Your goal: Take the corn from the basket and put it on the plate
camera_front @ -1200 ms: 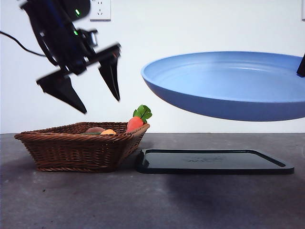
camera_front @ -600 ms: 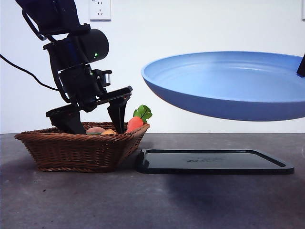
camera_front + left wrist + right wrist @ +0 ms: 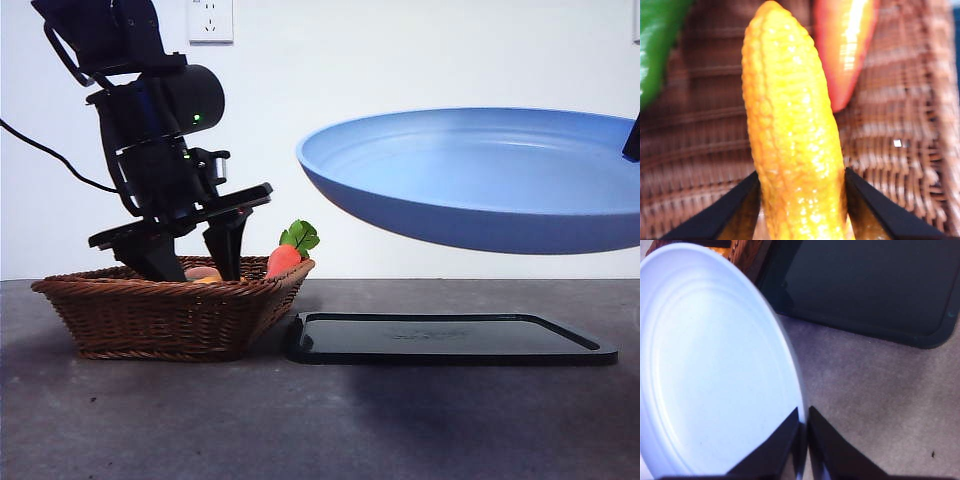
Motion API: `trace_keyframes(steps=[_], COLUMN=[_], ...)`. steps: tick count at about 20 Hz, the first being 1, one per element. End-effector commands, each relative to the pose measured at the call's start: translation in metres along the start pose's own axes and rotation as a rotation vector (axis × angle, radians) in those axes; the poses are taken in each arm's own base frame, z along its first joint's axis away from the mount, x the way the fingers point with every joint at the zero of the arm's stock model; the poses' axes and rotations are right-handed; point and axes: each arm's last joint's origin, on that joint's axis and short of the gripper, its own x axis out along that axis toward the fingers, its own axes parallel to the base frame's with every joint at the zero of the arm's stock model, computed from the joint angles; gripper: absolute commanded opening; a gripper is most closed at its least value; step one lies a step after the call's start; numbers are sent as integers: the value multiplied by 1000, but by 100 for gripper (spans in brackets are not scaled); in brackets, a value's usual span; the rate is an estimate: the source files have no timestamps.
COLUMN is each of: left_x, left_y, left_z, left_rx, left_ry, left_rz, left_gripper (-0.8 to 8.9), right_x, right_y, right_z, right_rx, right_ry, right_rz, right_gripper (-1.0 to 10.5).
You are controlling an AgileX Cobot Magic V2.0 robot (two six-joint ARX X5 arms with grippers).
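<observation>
The corn lies inside the basket, on its woven floor, and the left wrist view shows the cob running lengthwise between the two black jaws of the left gripper, which press against its sides, clamped on it. Just beside the corn in that view lies a red toy, and a green item sits at the other side, both also in the basket. From the front, the left gripper reaches down into the basket with its jaw tips below the rim; a round pinkish-orange item shows between them, and the red carrot-like toy with green leaves leans at the basket's far-right corner. The basket stands on the grey table, just beside a flat black tray. The plate hangs in the air above the tray, slightly tilted and holding nothing; the right gripper has its jaws pinched together on the plate's rim.
</observation>
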Motion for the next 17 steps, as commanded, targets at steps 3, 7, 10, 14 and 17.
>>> trace_keyframes(steps=[3, 7, 10, 14, 17], left_x=[-42, -97, -122, -120, -108], left_y=[-6, -23, -40, -69, -92], left_z=[8, 3, -6, -21, -34], left_rx=[37, 96, 166, 307, 425], left_ry=[-108, -230, -255, -173, -103], left_rz=[-23, -115, -258, -399, -421], left_gripper=[188, 188, 188, 188, 188], right_x=[13, 44, 71, 98, 107], right_y=[-5, -19, -31, -45, -51], right_z=[7, 16, 21, 24, 27], right_rx=[38, 104, 170, 248, 287], right_ry=[37, 130, 192, 239, 232], right_rz=[1, -9, -7, 33, 80], right_gripper=[1, 1, 1, 1, 1])
